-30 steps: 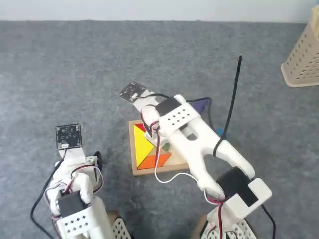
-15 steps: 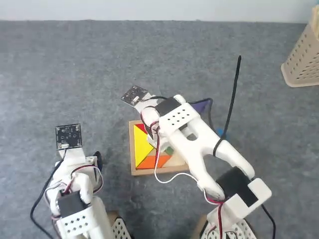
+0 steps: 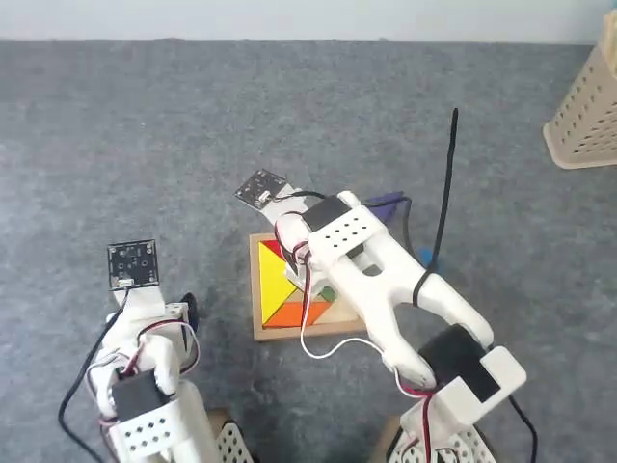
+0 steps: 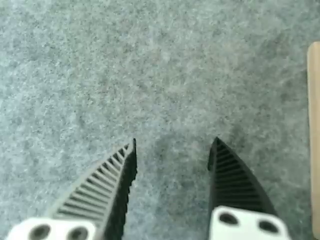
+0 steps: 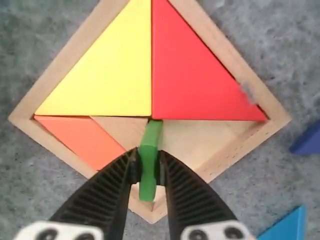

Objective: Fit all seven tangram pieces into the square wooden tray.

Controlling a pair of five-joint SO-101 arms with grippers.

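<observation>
Counter of grey carpet carries the square wooden tray, which holds a red triangle, a yellow triangle and a smaller orange parallelogram. The right end effector pinches a green piece over the tray's bare floor. The left end effector hovers over the carpet, spread wide and holding nothing.

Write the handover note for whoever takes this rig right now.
Right gripper: shut on the green piece, held on edge over the bare wood of the tray.
Left gripper: open, holding nothing, over the carpet.
Done: yellow piece, red piece and orange piece lie flat in the tray.
Left: seat the green piece, then fit the blue piece and purple piece, both on the carpet beside the tray.
</observation>
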